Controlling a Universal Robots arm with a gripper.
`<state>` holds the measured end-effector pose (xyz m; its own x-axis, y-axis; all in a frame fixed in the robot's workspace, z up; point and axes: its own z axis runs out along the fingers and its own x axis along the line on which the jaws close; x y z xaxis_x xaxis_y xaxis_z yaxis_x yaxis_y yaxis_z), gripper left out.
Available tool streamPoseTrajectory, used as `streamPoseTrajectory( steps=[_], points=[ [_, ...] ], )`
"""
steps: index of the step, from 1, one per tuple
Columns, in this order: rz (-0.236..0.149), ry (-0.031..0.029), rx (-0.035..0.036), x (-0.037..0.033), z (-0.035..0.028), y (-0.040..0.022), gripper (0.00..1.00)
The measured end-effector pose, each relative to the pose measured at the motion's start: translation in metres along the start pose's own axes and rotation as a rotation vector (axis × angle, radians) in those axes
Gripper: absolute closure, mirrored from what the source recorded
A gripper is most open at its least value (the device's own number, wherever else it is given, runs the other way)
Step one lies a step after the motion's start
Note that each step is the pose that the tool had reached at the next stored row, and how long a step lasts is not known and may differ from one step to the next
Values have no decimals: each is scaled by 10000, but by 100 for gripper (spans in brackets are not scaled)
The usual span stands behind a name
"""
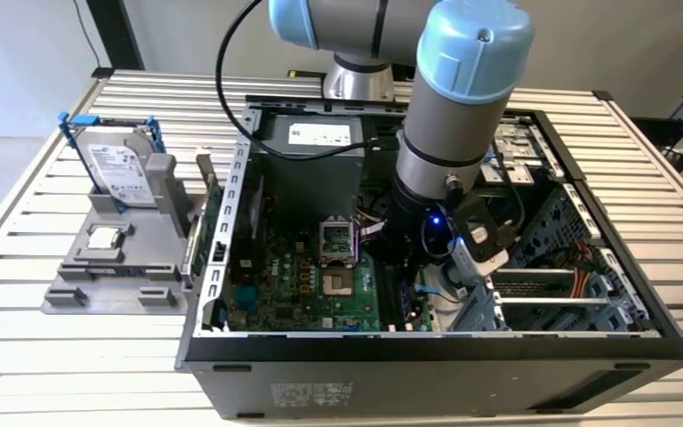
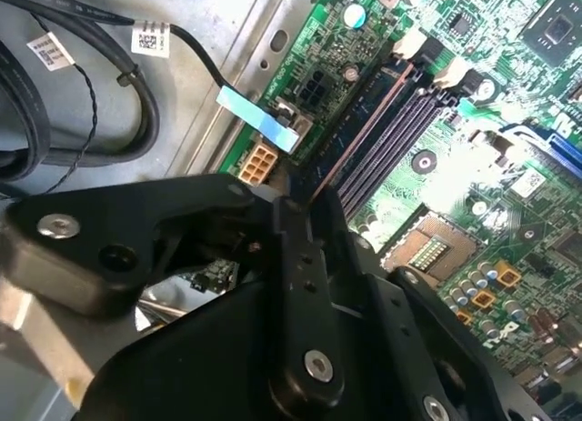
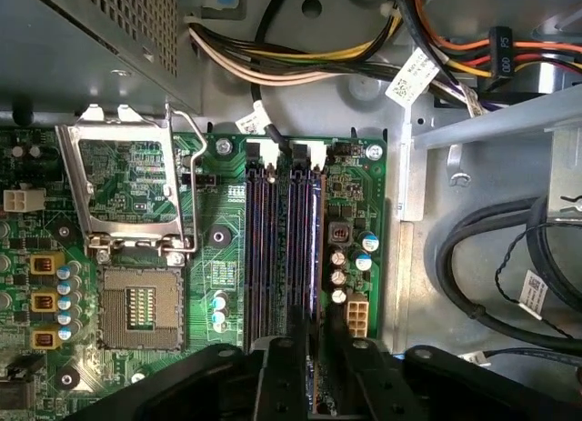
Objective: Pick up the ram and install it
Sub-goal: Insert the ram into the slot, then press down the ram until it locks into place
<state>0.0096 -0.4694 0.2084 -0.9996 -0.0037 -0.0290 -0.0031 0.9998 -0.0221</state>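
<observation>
My gripper [image 2: 293, 205] is down inside the open PC case [image 1: 437, 351], low over the motherboard [image 1: 306, 289]. In the exterior view it sits at about 3 o'clock from the CPU socket [image 1: 339, 286], with my arm [image 1: 443, 133] coming down from 12 o'clock.

The ram [image 2: 364, 135] is right at my fingertips. Its near end is pinched between the two black fingers [image 2: 305, 257], which are clenched on it. The rest sticks out ahead of the gripper along the memory slots [image 3: 268, 248].

In the first wrist view the ram [image 3: 315, 248] stands on edge in the slot nearest the board's edge, with the empty slots just beside it on the socket side. Its long axis runs parallel to the slots, from my gripper [image 3: 314, 353] toward the white latches [image 3: 314, 151] at the far end. In the exterior view that line runs roughly 12 to 6 o'clock. I cannot tell whether it is fully seated.

A white power connector [image 3: 356, 316] is just beside the ram near my fingers. The hard drive [image 1: 118, 165] stands on a grey stand [image 1: 110, 285] at 9 o'clock from the case, well apart.
</observation>
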Motion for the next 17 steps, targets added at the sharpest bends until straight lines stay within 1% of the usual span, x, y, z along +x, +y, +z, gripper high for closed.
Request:
streamPoseTrajectory(
  steps=[1,3,15,17],
  points=[
    [19,0,-4,-1,-32,-1,0],
    [44,1,-5,-3,-120,-2,0],
    [43,2,-5,-19,-669,-15,0],
    [43,2,-4,-21,-752,-17,0]
  ],
)
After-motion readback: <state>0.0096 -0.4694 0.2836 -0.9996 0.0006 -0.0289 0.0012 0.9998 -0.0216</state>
